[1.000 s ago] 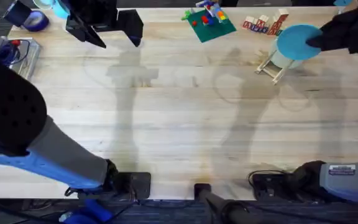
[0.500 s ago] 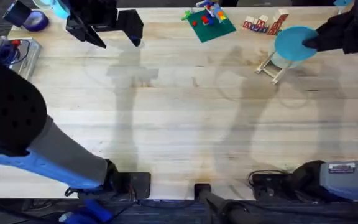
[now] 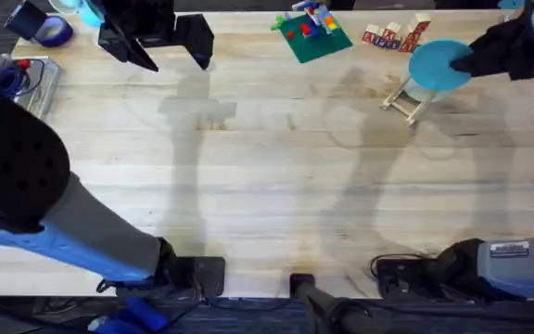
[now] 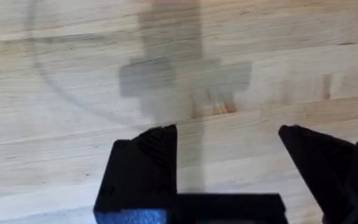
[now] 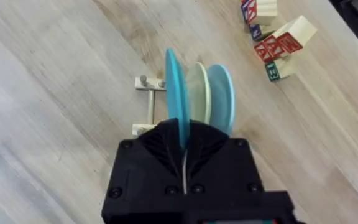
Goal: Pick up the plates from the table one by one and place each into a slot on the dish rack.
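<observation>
The light plank table [image 3: 267,186] runs bare across its middle. At its far right the bright blue plate [image 5: 176,96] stands on edge, pinched between the clenched fingers of the right gripper [image 5: 184,144] over the dish rack [image 5: 149,106]. Just beyond it from the gripper, the cream plate [image 5: 199,93] and light blue plate [image 5: 222,96] stand in slots (letter blocks [image 5: 277,43] lie past them). The left gripper [image 4: 229,149] hovers spread wide, holding nothing.

A robot lab bench: wooden table [image 3: 267,186], toy letter blocks [image 3: 395,37], building-block baseplate [image 3: 311,37], cabling at the edges.
</observation>
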`<action>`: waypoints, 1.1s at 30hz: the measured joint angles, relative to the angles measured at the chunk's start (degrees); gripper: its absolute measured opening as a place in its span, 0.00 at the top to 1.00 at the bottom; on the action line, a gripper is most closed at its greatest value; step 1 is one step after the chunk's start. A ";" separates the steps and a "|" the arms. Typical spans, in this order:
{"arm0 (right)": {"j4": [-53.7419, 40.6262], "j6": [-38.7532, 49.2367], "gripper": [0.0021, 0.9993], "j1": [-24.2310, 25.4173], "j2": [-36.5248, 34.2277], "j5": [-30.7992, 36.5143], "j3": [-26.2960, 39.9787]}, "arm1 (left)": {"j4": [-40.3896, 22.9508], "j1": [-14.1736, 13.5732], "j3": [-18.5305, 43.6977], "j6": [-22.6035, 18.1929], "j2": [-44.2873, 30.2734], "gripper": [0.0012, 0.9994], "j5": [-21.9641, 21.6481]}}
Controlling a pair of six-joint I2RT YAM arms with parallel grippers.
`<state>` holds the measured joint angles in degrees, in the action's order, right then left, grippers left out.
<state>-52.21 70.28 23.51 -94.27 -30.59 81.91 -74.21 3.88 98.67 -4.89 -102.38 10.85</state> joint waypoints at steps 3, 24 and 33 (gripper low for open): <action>0.10 0.00 0.97 0.00 -0.53 0.02 0.00 | 0.01 0.00 0.00 0.00 0.02 0.00 0.02; 0.44 -0.02 0.97 0.00 -2.98 0.44 0.01 | 0.00 0.00 0.00 0.00 0.00 0.00 0.01; 0.11 -0.44 0.97 0.00 -3.42 0.63 0.00 | 0.00 0.00 0.00 0.00 0.02 0.00 0.00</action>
<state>-52.10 69.84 23.51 -97.69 -29.95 81.91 -74.21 3.88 98.67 -4.89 -102.37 10.85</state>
